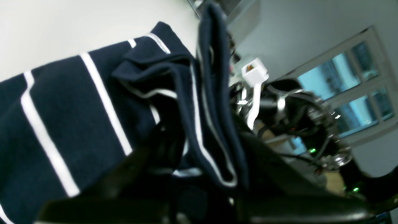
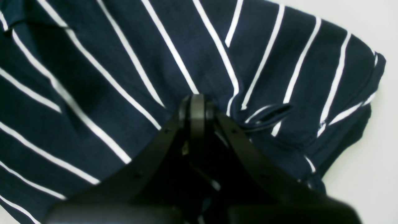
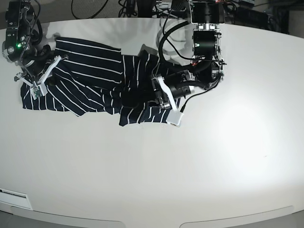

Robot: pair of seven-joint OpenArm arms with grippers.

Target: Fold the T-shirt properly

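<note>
The T-shirt, dark navy with thin white stripes, lies crumpled across the back left of the white table. My left gripper is at the shirt's right end. In the left wrist view it is shut on a bunched fold of the T-shirt that stands up between the jaws. My right gripper is at the shirt's left end. In the right wrist view its tips meet on the striped T-shirt and pinch the cloth, with a small pucker beside them.
Cables and equipment crowd the table's back edge. The other arm and a window show beyond the cloth in the left wrist view. The bare white tabletop stretches to the front and right.
</note>
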